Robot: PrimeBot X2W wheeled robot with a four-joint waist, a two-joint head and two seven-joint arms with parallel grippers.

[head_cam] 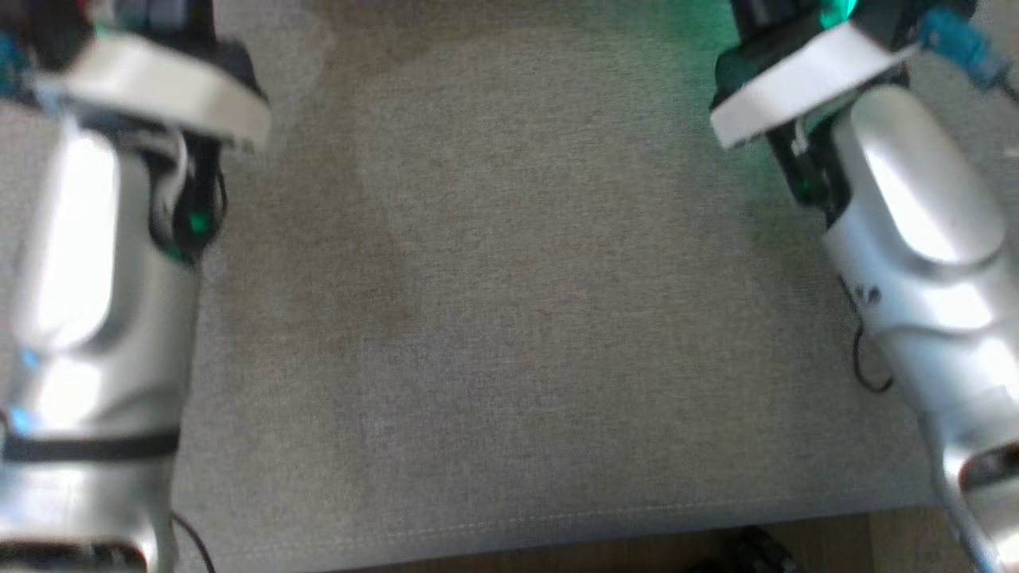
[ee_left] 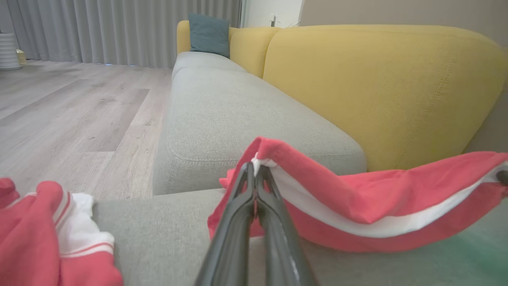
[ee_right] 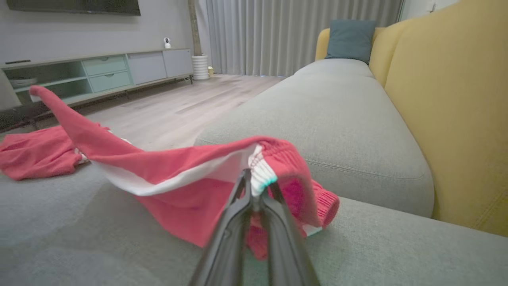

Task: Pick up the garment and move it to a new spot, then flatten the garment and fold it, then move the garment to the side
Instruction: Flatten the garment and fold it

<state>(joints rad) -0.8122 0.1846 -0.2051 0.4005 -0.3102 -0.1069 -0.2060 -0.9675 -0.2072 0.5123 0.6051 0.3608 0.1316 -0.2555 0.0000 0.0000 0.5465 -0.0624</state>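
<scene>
The garment [ee_left: 357, 198] is red cloth with a white stripe, stretched just above the grey sofa seat [head_cam: 509, 318]. My left gripper [ee_left: 256, 169] is shut on one red-and-white edge of it. The right gripper [ee_right: 256, 184] is shut on its ribbed, elastic edge, and the garment [ee_right: 178, 174] sags away from there to a raised far corner. In the head view both pale forearms, the left [head_cam: 87, 278] and the right [head_cam: 923, 239], reach forward over the bare seat, with their fingers past the top edge.
More red and white cloth [ee_left: 43, 238] lies bunched on the seat; I cannot tell whether it belongs to the same garment. Yellow backrest [ee_left: 377, 87], teal cushion [ee_left: 209, 33], wooden floor [ee_left: 71, 115], low TV cabinet [ee_right: 99, 73], grey curtains.
</scene>
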